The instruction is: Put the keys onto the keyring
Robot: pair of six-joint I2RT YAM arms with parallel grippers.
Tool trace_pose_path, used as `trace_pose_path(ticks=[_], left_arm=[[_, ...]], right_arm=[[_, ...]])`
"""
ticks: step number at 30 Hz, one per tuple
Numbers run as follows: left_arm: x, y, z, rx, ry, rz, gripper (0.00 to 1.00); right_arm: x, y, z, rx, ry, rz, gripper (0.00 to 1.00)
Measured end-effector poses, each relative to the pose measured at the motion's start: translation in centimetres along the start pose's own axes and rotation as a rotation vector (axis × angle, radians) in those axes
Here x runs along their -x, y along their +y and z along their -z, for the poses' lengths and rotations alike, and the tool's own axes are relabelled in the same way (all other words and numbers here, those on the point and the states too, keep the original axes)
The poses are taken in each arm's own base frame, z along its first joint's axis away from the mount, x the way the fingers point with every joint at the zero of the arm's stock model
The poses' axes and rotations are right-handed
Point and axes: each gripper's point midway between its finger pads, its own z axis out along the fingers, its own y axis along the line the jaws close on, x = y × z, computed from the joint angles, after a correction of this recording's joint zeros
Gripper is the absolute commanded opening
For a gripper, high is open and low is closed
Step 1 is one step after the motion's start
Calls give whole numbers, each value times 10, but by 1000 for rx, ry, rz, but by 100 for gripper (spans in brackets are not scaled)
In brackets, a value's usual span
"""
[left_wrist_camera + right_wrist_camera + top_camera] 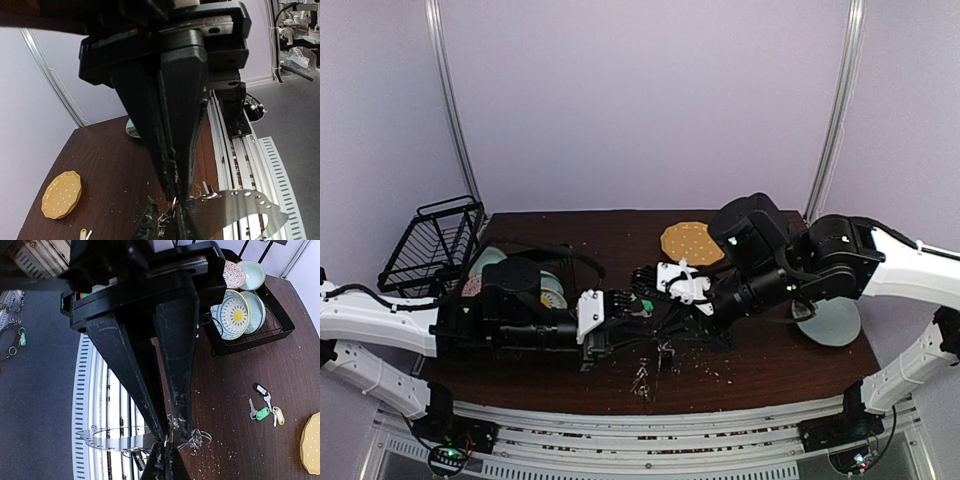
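Keys (263, 410) with green, black and cream tags lie loose on the dark tabletop (235, 440) in the right wrist view. They are near a black dish rack (250, 343) of plates and well apart from the right gripper (169, 438). Its jaws are clenched on the rim of the keyring (117, 440), a thin silver band dotted with holes, seen almost edge-on. A small wire loop (199, 436) sits just beside the tips. In the left wrist view, the left gripper (175, 201) has its jaws pinched together over a glint of wire; what they grip is too small to tell. The keyring fans out beside them, and an orange dotted disc (61, 194) lies off to the side. From above, both arms meet tip to tip over the middle of the tabletop.
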Motion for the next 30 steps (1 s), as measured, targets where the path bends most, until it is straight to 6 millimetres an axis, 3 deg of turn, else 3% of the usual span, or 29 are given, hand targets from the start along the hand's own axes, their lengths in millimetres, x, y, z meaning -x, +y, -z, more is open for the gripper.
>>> trace_pose_path(ticks=[2, 13, 17, 25, 30], left_arm=[[0, 0, -1, 0, 2, -2, 0], [0, 1, -5, -4, 16, -20, 0], [3, 4, -4, 14, 4, -23, 0], [-4, -1, 15, 57, -106, -31, 0], [9, 1, 19, 74, -193, -48, 0]], right_arm=[[1, 0, 0, -1, -3, 1, 0], [0, -1, 3, -8, -1, 3, 1], [2, -3, 5, -31, -29, 4, 16], [19, -4, 38, -100, -283, 17, 26], [33, 1, 36, -66, -359, 14, 27]])
